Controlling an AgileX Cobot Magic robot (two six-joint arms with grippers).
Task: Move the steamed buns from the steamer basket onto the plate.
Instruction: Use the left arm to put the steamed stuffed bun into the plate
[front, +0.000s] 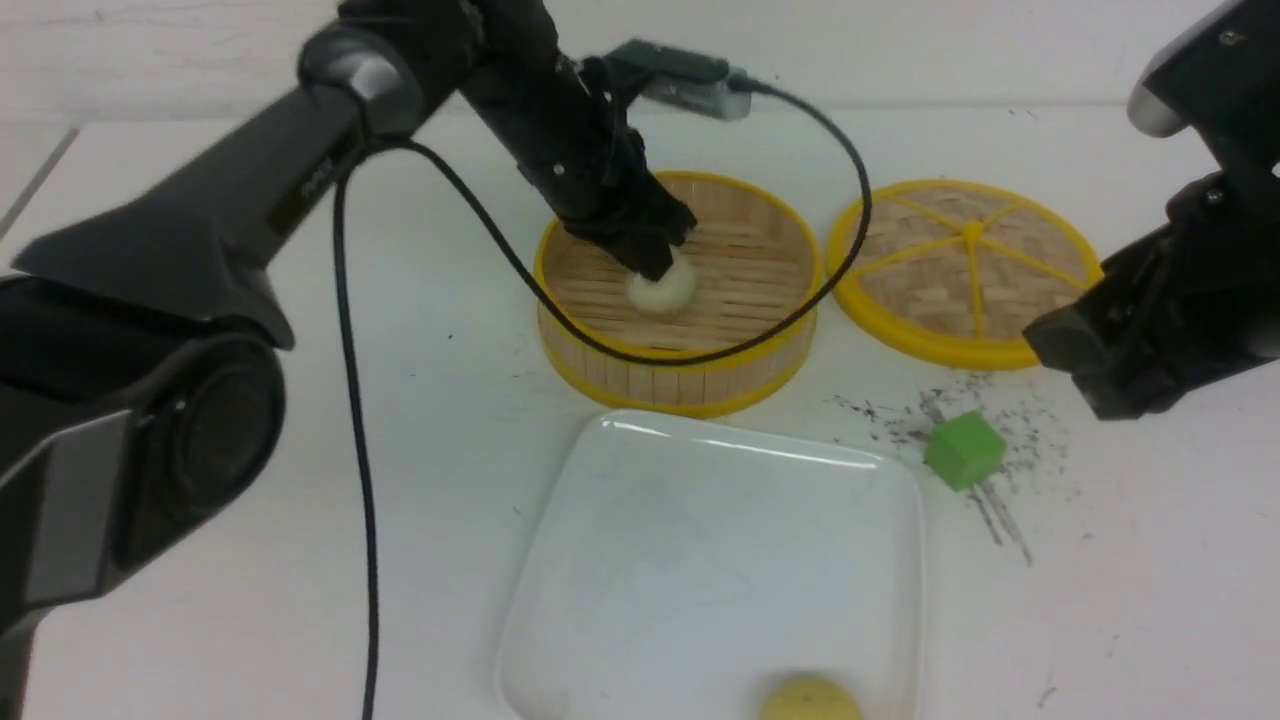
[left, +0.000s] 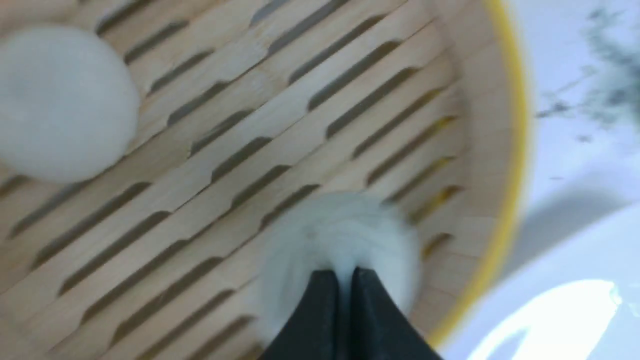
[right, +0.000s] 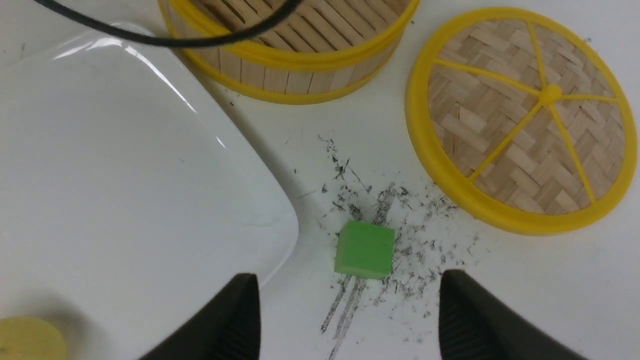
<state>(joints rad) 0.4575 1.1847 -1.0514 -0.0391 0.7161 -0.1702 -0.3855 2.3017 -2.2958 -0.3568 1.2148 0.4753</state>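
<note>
**Two buns to go**

By the near edge, the yellow bun sits on the plate. Toward the right edge, the right gripper hangs wide apart. Mid-table, in the steamer basket, the left gripper is pinched closed atop a white bun. A second bun lies nearby. They look soft and light, so hold the round sides gently.

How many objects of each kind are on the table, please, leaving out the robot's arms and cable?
Steamed buns: 3 (white bun, white bun, yellow bun)
Steamer basket: 1
Lid: 1
Plate: 1
Green cube: 1
Total: 7
</note>
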